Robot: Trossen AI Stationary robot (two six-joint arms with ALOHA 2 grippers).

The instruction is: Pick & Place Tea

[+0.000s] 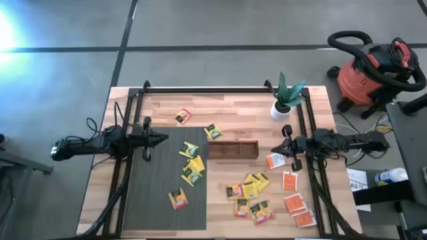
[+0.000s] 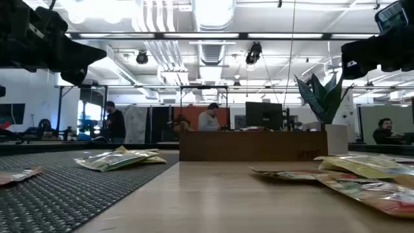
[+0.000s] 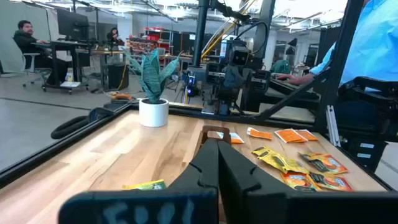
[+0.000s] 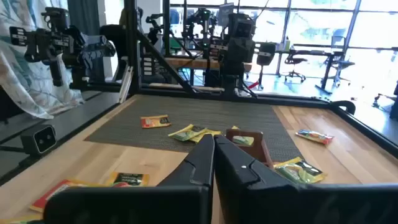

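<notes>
Both arms hang above the table. Left of the brown wooden tray (image 1: 232, 149), the left gripper (image 1: 163, 139) has its fingers pressed together and holds nothing. Right of the tray, the right gripper (image 1: 279, 145) is pressed together too, with nothing in it. Tea sachets (image 1: 250, 189) lie all around the tray: some on the dark mat (image 1: 157, 193) left of it, many on the wood below and right. A small potted plant (image 1: 285, 100) stands behind the tray.

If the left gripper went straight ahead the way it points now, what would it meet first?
Probably the wooden tray: the left gripper, shut, points across the table toward it. It hangs above the tabletop, though, so it might pass over the tray; height is unclear.
</notes>
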